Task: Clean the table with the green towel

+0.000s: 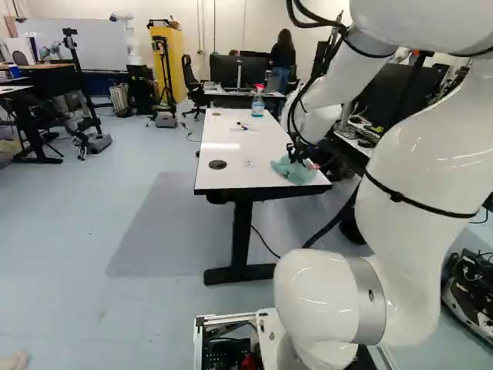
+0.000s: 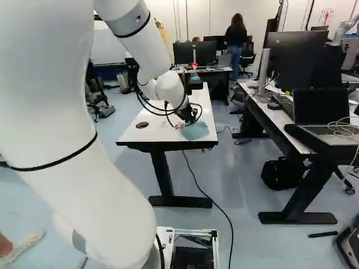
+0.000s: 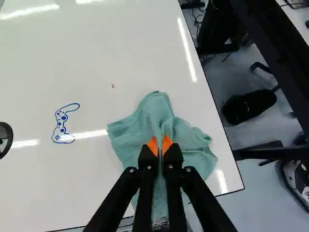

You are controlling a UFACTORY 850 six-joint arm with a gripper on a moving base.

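White table (image 1: 231, 176), seen from its near end. The green towel (image 3: 145, 121) lies bunched by the near right corner, with a bare strip between it and the right edge. The black gripper (image 2: 188, 120) has its fingers pinched on a fold of it. Toward the left edge, open tabletop holds a blue pen drawing (image 3: 62, 126) and a round black cable hole (image 3: 5, 139). A spray bottle (image 1: 258, 102) stands near the far edge; floor separates the right edge from a neighbouring desk (image 2: 269, 115).
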